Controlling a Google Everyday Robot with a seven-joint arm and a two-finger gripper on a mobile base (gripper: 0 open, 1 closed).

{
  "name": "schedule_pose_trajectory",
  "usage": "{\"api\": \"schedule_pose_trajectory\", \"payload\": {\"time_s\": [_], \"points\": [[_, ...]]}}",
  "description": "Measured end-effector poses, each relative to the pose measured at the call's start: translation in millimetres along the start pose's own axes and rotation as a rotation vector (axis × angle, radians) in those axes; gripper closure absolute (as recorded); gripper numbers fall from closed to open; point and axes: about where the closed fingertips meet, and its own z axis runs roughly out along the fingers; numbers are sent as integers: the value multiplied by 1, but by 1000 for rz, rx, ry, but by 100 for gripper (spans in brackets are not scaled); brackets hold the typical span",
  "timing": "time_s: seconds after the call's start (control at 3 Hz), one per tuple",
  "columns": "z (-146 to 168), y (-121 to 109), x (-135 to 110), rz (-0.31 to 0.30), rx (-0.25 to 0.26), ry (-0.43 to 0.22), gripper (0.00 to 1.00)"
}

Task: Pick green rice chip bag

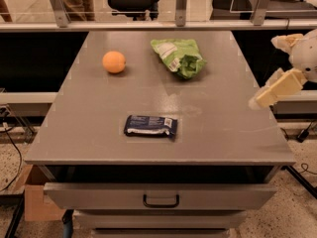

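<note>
Tool: the cream-coloured two-finger tool (266,71) is seen at the right edge of the view, beyond the right side of the bench and above its level; its two fingers are spread wide, one high and one angled down-left towards the bench edge; nothing is held between them.

Green rice chip bag: the crumpled light-green foil green rice chip bag (178,56), with a white label patch and a darker green folded end, is laid flat on the far half of the bench, right of centre; it is well apart from the tool and untouched.

Orange: a small round orange fruit (114,62) is set on the far left part of the bench, near the bag but not touching it.

Packet: a flat dark-blue packet with a white edge (150,125) is laid near the front, about mid-width, well apart from the other two things.

Bench: a grey flat-topped metal bench (223,128) is shown; under its front edge a grey drawer with a dark handle (161,201) is pulled slightly out.
</note>
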Motion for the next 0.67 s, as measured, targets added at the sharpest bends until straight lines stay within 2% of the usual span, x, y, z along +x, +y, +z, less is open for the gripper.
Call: {"api": "schedule_pose_trajectory", "payload": {"time_s": [0.33, 0.67], "points": [[21, -22, 5, 70, 55, -69, 0], [46, -26, -3, 132, 26, -140, 0]]}}
